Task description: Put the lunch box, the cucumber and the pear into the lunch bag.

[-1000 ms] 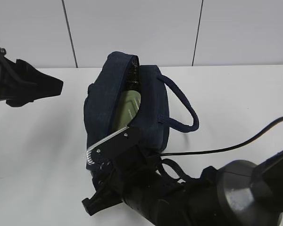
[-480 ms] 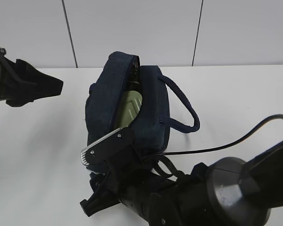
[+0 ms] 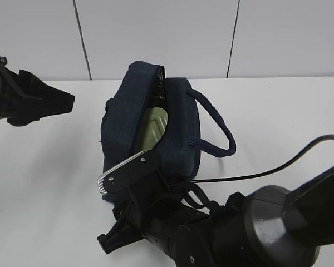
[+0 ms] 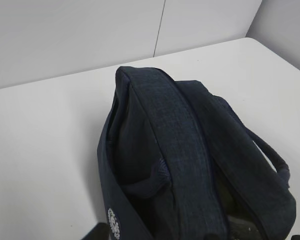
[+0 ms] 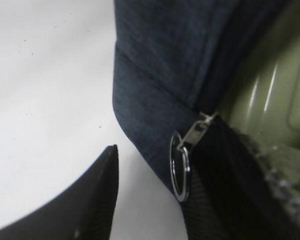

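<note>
Closest to me, the right gripper (image 3: 134, 192) sits at the near end of the lunch bag (image 3: 181, 130), low on the table (image 3: 278, 111). On the wrist cam I see one dark finger (image 5: 97, 200) left of the silver ring pull (image 5: 179, 166); the other finger is at the ring's lower right. Jaws look parted w/ nothing clearly between them, and I can't tell if the ring is caught yet.

My read: the step is getting hold of that ring to work the zipper. To do it well I'd center the ring btwn the fingers first, close only once it's squarely in, then pull along the zipper line, not sideways, so the bag doesn't drag.

Further in, the lunch box (image 3: 152, 129) lies inside the open slit, sage lid showing. Cucumber and pear: not visible.

Far left, the left gripper (image 3: 42, 100) hangs apart from the bag, part-open, holding nothing I can see.
</note>
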{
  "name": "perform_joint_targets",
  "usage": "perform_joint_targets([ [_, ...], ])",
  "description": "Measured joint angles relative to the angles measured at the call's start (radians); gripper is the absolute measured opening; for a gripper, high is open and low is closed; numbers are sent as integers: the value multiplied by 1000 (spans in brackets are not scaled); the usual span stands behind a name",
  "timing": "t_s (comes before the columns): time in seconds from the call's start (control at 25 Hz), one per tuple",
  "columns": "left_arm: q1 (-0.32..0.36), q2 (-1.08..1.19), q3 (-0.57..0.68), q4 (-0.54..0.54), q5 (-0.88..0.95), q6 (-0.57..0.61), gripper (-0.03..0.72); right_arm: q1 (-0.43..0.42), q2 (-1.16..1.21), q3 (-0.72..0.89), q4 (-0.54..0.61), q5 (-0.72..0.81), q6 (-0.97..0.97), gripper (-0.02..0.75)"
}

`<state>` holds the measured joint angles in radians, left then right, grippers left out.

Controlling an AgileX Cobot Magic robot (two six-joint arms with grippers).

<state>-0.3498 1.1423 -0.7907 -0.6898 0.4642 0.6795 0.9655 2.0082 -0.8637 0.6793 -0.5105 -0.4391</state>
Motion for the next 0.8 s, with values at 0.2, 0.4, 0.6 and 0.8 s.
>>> perform_joint_targets([
  [0.2, 0, 0, 0, 0, 0, 0, 342, 0, 0, 0, 26, 0, -25, 305],
  [0.4, 0, 0, 0, 0, 0, 0, 342, 0, -27, 0, 47, 2, -57, 305],
  [0.6, 0, 0, 0, 0, 0, 0, 342, 0, -35, 0, 85, 6, -84, 305],
  [0.8, 0, 0, 0, 0, 0, 0, 342, 0, -35, 0, 105, 22, -104, 303],
])
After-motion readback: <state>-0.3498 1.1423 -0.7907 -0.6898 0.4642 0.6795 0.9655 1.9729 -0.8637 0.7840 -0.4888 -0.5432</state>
